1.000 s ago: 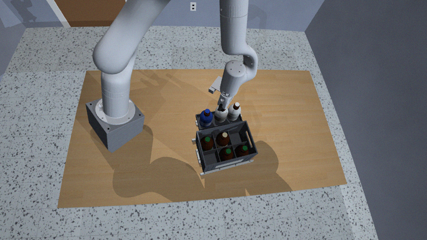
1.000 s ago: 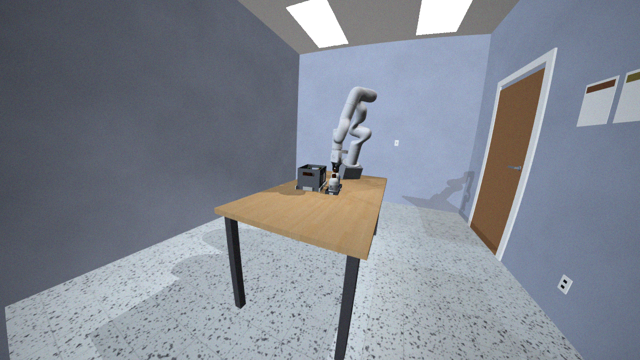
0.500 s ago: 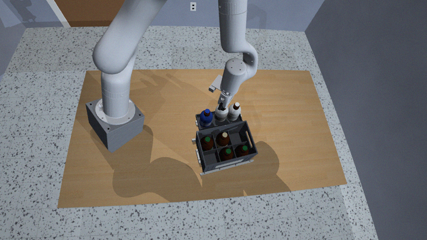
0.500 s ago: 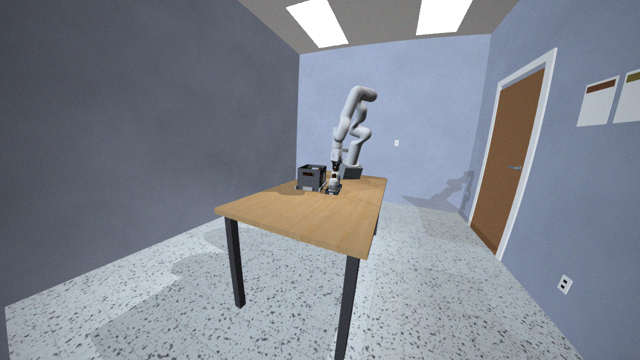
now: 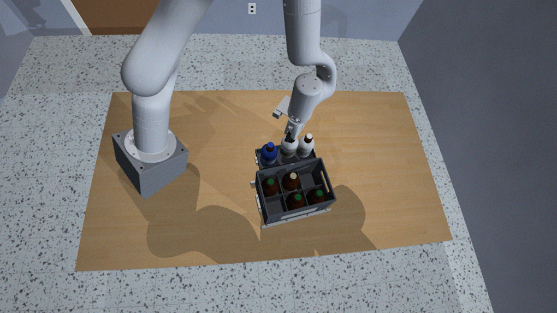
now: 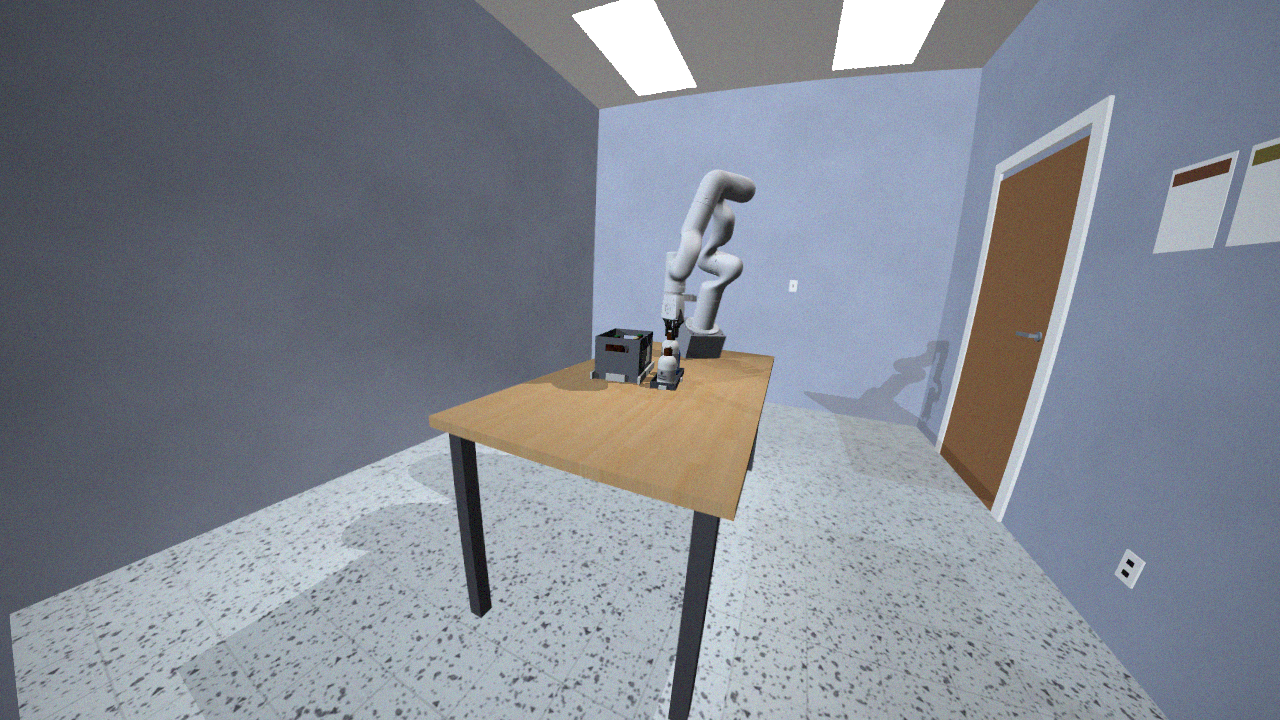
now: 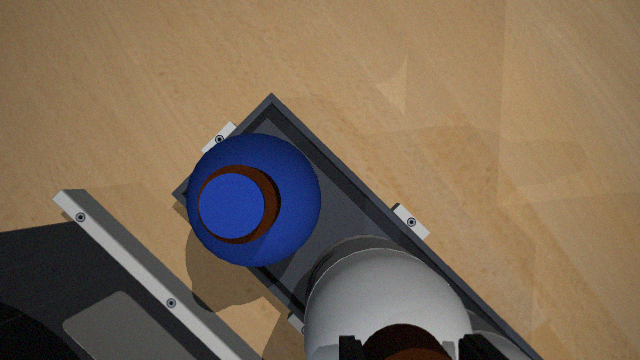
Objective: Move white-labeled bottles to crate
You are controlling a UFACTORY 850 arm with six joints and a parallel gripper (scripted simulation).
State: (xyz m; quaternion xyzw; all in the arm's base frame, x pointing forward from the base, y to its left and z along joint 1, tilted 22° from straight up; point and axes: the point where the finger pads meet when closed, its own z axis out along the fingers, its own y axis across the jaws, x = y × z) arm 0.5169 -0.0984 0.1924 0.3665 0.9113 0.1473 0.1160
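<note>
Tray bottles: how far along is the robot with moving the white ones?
Nothing looks done: the middle white bottle has only just left the tray. In hand: the tool is shut on the middle white bottle at its neck. Left: lift it into one of the crate's two empty slots, then the other white bottle; the blue bottle stays.

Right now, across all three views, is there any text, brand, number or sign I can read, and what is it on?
No readable text in any view.
Two wall posters: colour bars at the top, no lettering visible.
Bottles' labels: the white-labeled bottle in the gripper and the blue-labeled bottle show plain colour only.
Crate and tray: unmarked.
Arm and its base: no brand visible.
</note>
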